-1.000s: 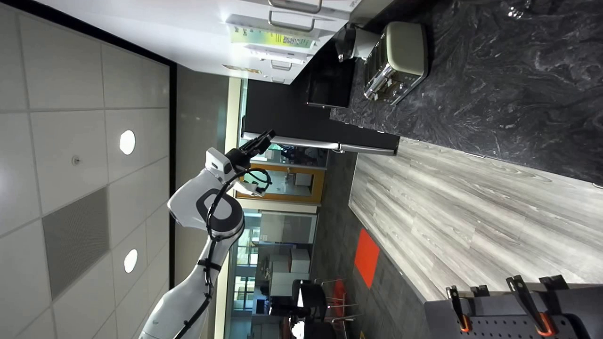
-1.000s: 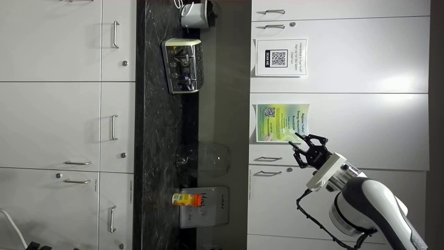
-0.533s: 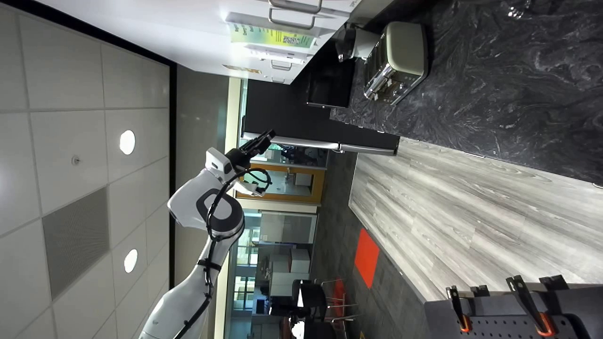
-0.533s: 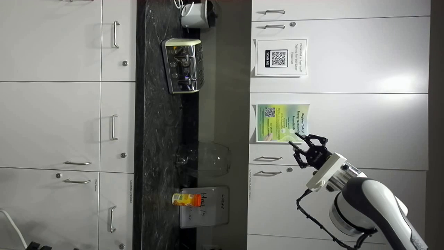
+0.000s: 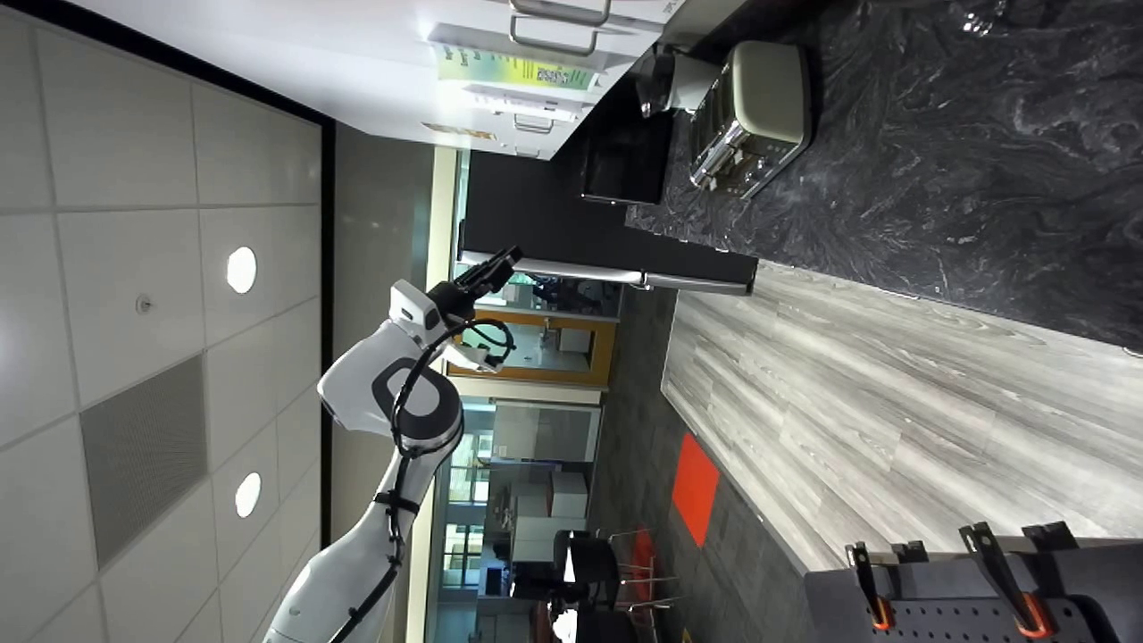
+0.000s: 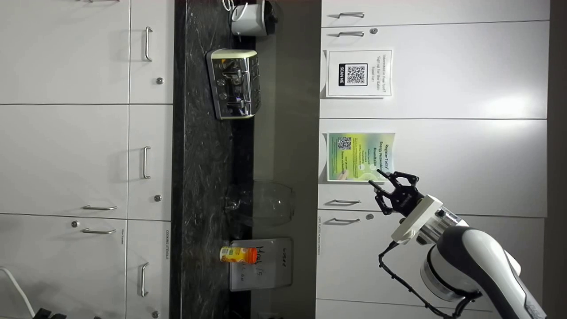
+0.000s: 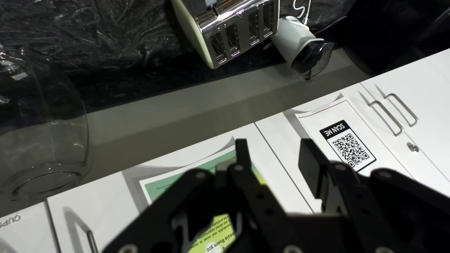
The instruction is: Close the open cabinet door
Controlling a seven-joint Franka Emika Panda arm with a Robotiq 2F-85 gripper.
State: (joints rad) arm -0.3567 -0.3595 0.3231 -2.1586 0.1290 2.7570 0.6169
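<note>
The upper cabinet doors are flat pale grey-white panels. The cabinet door point(image 6: 465, 159) with the green flyer point(image 6: 350, 155) lies flush beside its neighbours, with only thin seams between them. It also shows in the wrist view point(image 7: 95, 200), and the cabinet fronts show at a steep angle in an exterior view point(image 5: 339, 54). I see no door standing ajar. My gripper point(image 6: 375, 177) is open with nothing between its fingers. It hangs in front of the flyer door, apart from it. It also shows in an exterior view point(image 5: 516, 256) and in the wrist view point(image 7: 276, 151).
A toaster point(image 6: 234, 84), a kettle point(image 6: 250, 20), a clear glass vessel point(image 6: 272, 201) and a yellow bottle point(image 6: 234, 255) stand on the dark counter point(image 6: 201, 177). A small whiteboard point(image 6: 274, 274) leans behind. Metal handles point(image 6: 345, 202) stick out from the doors. A black fridge point(image 5: 554, 214) stands beyond.
</note>
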